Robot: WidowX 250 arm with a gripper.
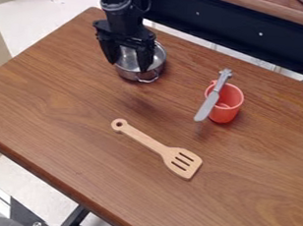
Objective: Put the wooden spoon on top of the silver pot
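Note:
My gripper (127, 59) hangs open at the upper left of the table, its two fingers spread apart in front of and above the silver pot (155, 63). The pot stands near the table's back edge, partly hidden behind the gripper. Toward the middle front lies the wooden spoon (153, 144), a slotted spatula shape, flat on the table. Its holed handle end points to the upper left and its slotted head to the lower right. Spoon and gripper are well apart.
Right of the pot stands a red cup (227, 103) with a grey knife (211, 101) resting across its rim. The brown wooden table (62, 103) has its front edge running down from the left. A dark panel (233, 30) runs behind the table.

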